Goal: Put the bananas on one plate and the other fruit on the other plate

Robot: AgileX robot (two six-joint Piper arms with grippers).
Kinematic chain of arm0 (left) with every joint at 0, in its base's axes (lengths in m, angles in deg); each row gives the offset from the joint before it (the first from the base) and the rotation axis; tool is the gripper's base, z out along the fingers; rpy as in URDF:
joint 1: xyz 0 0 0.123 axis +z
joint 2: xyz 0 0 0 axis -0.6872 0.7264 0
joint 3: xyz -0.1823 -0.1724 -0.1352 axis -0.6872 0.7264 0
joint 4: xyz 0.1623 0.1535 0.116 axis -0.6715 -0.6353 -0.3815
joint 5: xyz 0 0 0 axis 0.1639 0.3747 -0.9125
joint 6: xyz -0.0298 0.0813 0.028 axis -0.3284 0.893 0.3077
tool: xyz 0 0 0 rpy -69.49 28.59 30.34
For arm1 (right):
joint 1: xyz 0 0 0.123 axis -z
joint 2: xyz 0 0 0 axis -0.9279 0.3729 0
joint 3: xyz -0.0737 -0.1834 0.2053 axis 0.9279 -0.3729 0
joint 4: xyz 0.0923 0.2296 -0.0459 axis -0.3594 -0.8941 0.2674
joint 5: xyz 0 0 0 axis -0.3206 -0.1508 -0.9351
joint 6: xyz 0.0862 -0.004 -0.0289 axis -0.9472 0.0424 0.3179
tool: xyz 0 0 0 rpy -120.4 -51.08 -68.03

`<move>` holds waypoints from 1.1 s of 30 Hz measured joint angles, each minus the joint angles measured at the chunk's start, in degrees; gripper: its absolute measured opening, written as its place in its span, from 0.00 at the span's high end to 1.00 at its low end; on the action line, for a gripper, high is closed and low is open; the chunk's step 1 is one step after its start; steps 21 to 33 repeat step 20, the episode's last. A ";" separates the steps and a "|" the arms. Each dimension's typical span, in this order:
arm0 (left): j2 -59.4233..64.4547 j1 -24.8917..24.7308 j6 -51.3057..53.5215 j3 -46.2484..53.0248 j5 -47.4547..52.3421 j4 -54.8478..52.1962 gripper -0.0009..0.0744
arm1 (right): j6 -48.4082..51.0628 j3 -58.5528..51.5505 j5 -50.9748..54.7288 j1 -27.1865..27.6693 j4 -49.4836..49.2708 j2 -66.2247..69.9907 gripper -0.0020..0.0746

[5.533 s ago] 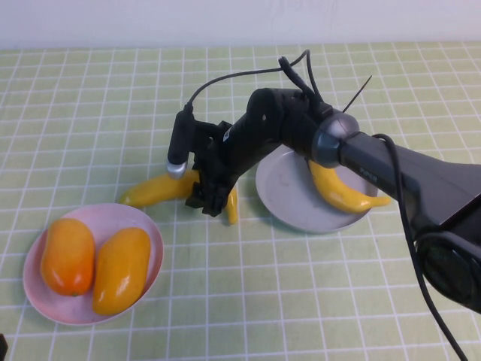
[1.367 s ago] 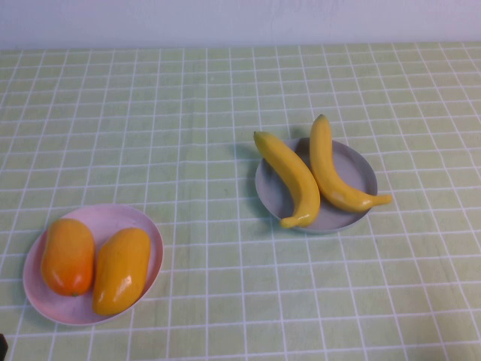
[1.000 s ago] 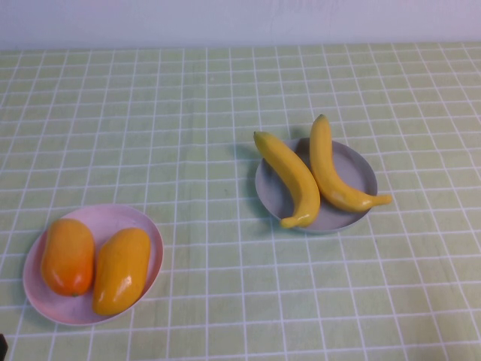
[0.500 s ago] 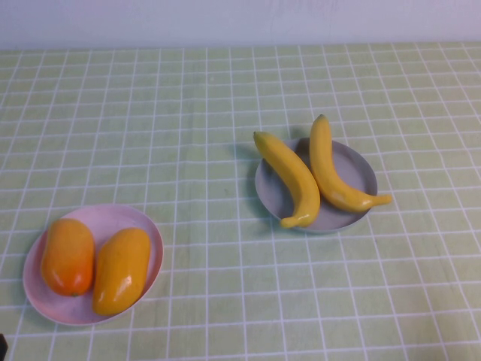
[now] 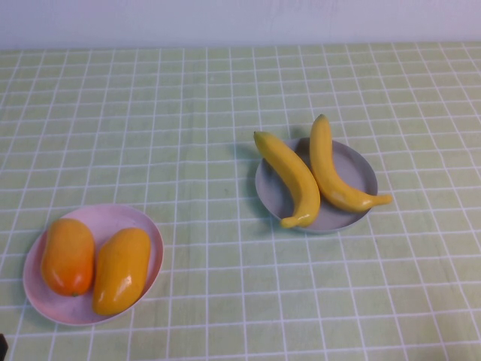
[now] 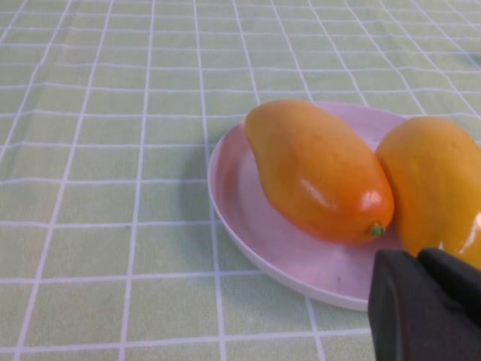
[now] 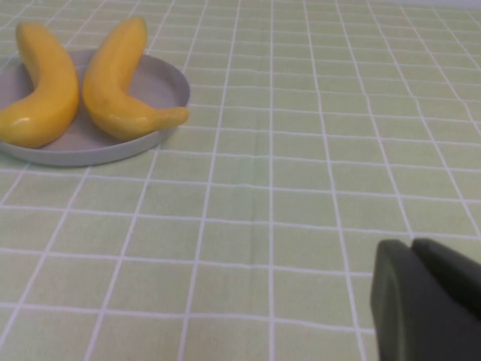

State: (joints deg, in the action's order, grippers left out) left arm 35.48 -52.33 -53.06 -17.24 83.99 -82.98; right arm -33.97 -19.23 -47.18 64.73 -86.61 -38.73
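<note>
Two yellow bananas (image 5: 291, 174) (image 5: 331, 169) lie side by side on the grey-blue plate (image 5: 359, 169) right of the table's middle; they also show in the right wrist view (image 7: 41, 89) (image 7: 119, 81) on that plate (image 7: 161, 86). Two mango-like fruits, one deep orange (image 5: 68, 256) and one yellow-orange (image 5: 122, 269), lie on the pale pink plate (image 5: 113, 218) at the front left. In the left wrist view they (image 6: 316, 169) (image 6: 440, 188) fill that plate (image 6: 240, 188). My left gripper (image 6: 421, 259) is shut and empty beside the pink plate. My right gripper (image 7: 412, 248) is shut and empty, well clear of the grey-blue plate. Neither arm shows in the high view.
A green-and-white checked cloth (image 5: 188, 113) covers the table. A pale wall (image 5: 225, 19) runs along the far edge.
The right arm, which reached over to the banana left of the grey-blue plate, has left the high view. That banana now lies on the plate beside the other one. Nothing has moved in the last second.
</note>
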 joint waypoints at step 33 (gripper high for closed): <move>0.00 0.00 0.00 0.00 0.00 0.00 0.99 | 0.02 0.00 0.00 0.00 -0.38 0.00 0.99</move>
